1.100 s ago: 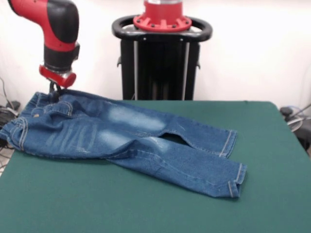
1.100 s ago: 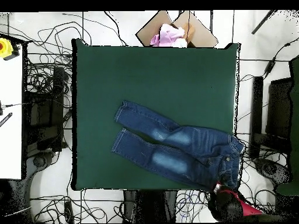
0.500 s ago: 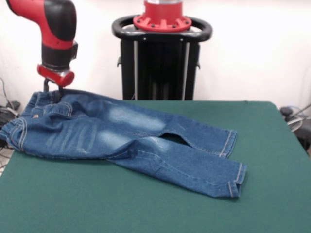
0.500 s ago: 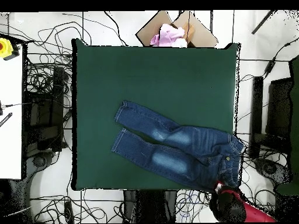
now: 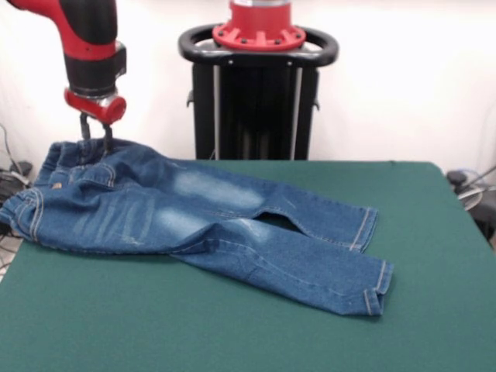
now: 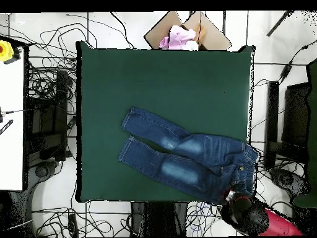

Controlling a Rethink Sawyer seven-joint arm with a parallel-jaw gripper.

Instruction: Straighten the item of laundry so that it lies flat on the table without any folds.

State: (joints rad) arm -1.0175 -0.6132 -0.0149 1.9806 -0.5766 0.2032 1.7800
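The jeans lie spread on the green tabletop, waistband toward 9 o'clock in the front view, legs running toward 4 o'clock, side by side with a gap between them. The end effector hangs just above the waistband's far corner; it is open.

My red and black arm came down vertically at about ten o'clock in the front view, wrist pointing straight down. My gripper hung below the red wrist flange, its two thin fingers parted with a narrow gap between them.
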